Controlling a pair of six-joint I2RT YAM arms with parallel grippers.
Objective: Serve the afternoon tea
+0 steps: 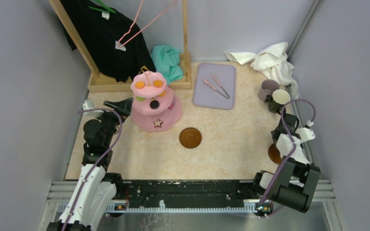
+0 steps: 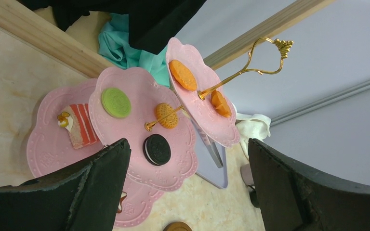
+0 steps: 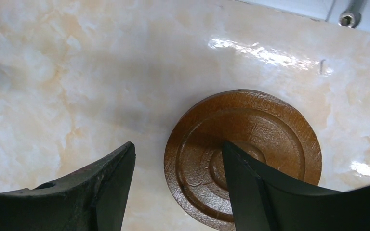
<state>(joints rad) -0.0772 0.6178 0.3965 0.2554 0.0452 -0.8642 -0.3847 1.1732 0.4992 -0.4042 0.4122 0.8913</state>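
While my right end effector [image 3: 178, 151] hangs open over the rim of a brown saucer [image 3: 270, 137] at the table's [image 1: 221, 156] 4 o'clock edge, serving looks barely begun: mugs [image 1: 273, 94] sit saucerless at 2 o'clock, the laden stand [image 1: 154, 103] at 10.

From where I stand, no writing, brand or number can be read; the white tag [image 1: 120, 46] on the black garment [image 1: 101, 38] is too small to make out.

3-tier stand [image 1: 153, 103] left of centre; saucer [image 1: 190, 137] at its 4 o'clock, tray [image 1: 203, 98] at 2 o'clock bearing tongs [image 1: 217, 87]. 2 mugs [image 1: 269, 89] at tray's 3 o'clock.
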